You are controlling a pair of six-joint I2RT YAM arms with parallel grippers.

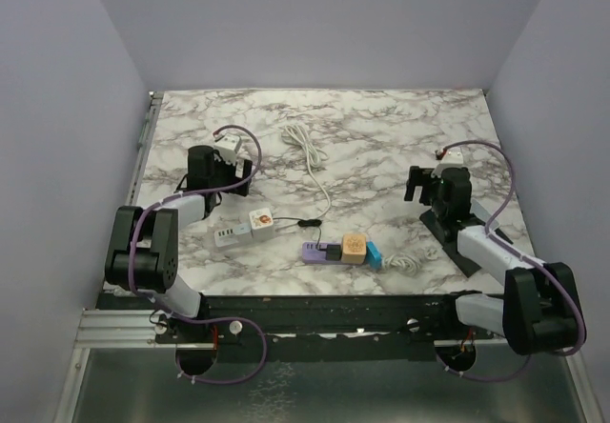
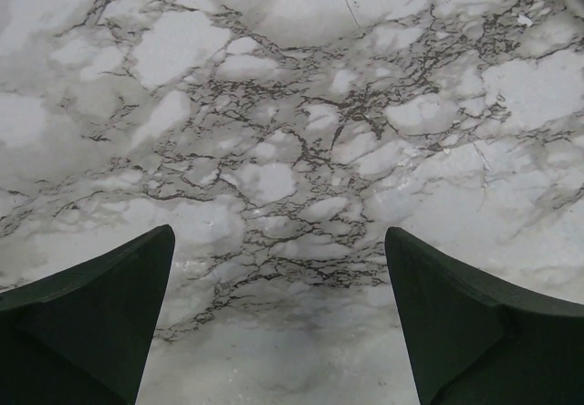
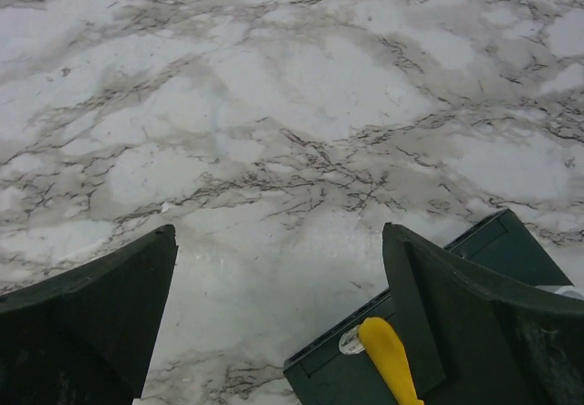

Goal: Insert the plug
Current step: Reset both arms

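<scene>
A purple power strip [image 1: 320,251] lies near the table's front middle, with a tan cube-shaped plug [image 1: 354,248] and a blue piece [image 1: 374,254] at its right end. Left of it are a white socket block [image 1: 229,235] and a white cube adapter [image 1: 261,221]. A thin white cable [image 1: 307,151] runs to a small black lump on a black cord beside them. My left gripper [image 1: 212,168] [image 2: 278,232] is open over bare marble at the left. My right gripper [image 1: 417,185] [image 3: 278,230] is open over bare marble at the right. Nothing is between either pair of fingers.
A coiled white cord [image 1: 410,261] lies right of the purple strip. A dark flat box [image 3: 411,359] with a yellow piece [image 3: 391,361] sits under my right gripper's right finger. Grey walls enclose the marble table [image 1: 381,128] on three sides.
</scene>
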